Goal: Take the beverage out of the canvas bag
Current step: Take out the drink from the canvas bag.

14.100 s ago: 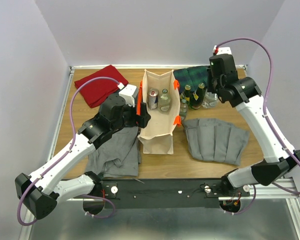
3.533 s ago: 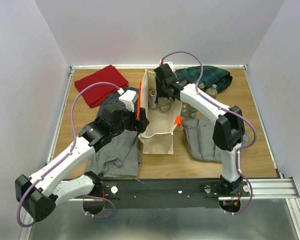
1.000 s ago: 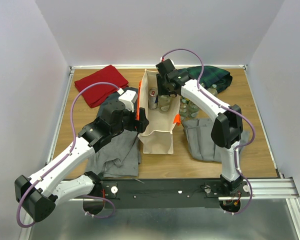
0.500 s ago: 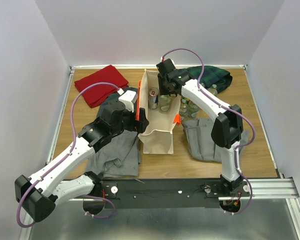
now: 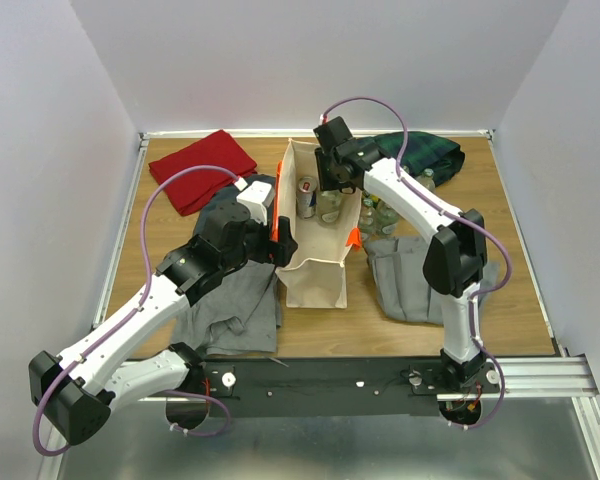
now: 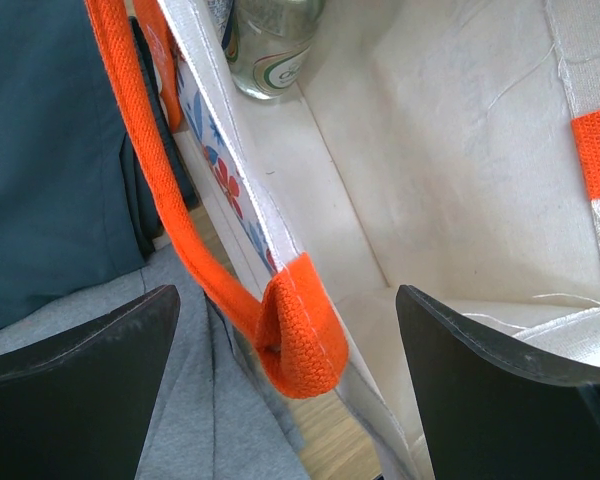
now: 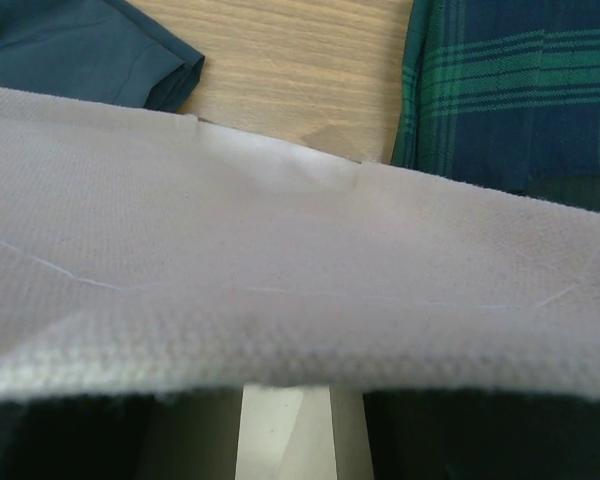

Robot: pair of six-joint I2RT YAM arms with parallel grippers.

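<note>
Reaching into the open mouth of the canvas bag (image 5: 315, 235) at mid-bench, the right hand (image 5: 327, 188) hangs over the drinks that stand inside, its jaws drawn almost together. From the room one cannot see whether they have closed on the clear glass bottle (image 5: 329, 208) beneath them; the wrist camera shows mainly the bag's pale inner wall. Beside that bottle stands a red-and-silver can (image 5: 306, 196), so the tote holds at least two beverages, both upright at its far end.

The left hand (image 6: 285, 375) is spread wide, straddling the bag's near wall where an orange handle (image 6: 195, 255) is stitched on. It grips nothing, though it looks placed to steady the tote.

The job appears to be at the grasping step: the bottle under the hand has not yet cleared the rim, and the lift and set-down are left. Several other bottles (image 5: 378, 213) stand on the bench just right of the bag, near a green plaid cloth (image 5: 425, 155). Grey garments and a red cloth (image 5: 202, 168) lie around the tote.
</note>
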